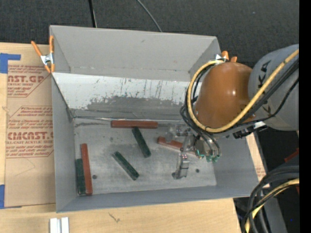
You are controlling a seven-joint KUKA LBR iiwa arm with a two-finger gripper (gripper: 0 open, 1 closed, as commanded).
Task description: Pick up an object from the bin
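My gripper reaches down to the bin floor at the front right, with its tip on bare metal. The nearest loose thing is a short red-brown stick, lying flat just behind and left of the gripper and partly hidden under the wrist. A dark green stick lies at an angle further left, near the middle of the bin. Another green stick lies slantwise in front of that one. Nothing shows in the gripper's grasp.
A long red-brown stick lies along the foot of the back wall. By the left wall a red stick and a green stick lie side by side. The arm with its orange cover and cables overhangs the bin's right side.
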